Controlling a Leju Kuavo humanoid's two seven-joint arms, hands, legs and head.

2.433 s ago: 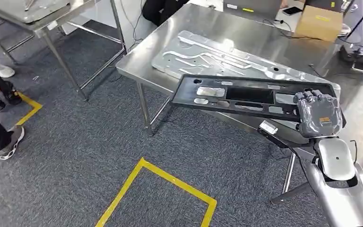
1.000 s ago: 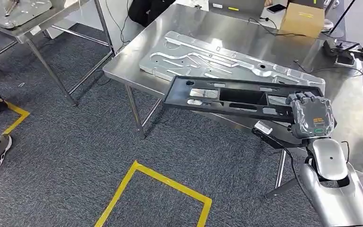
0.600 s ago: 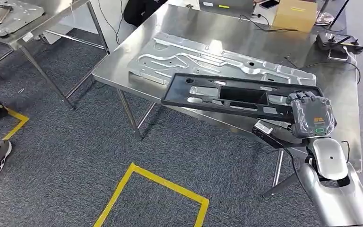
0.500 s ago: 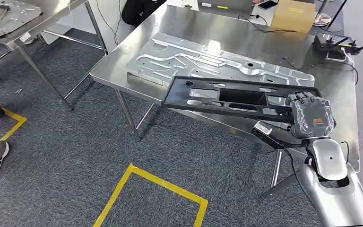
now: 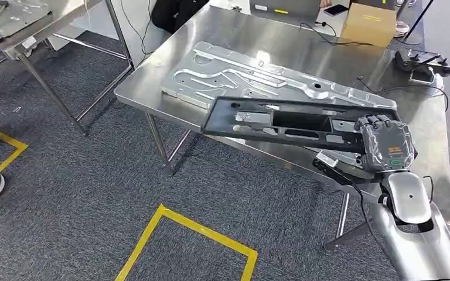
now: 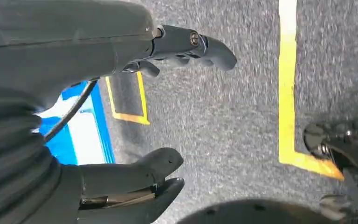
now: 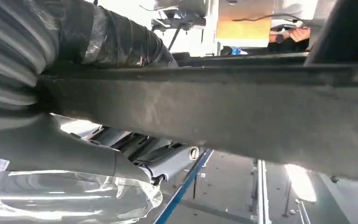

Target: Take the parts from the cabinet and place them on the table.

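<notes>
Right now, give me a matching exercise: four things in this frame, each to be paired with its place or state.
Things:
1. black frame part
2. silver stamped panel
3. cardboard box
4. left hand

Places or states:
A. lying flat on the steel table
B. at the table's far edge
C. holds nothing, fingers apart, above the carpet
D. held at one end by the right hand, partly over the table's near edge

Pairs: 1-D, 2-A, 3-B, 4-C
</notes>
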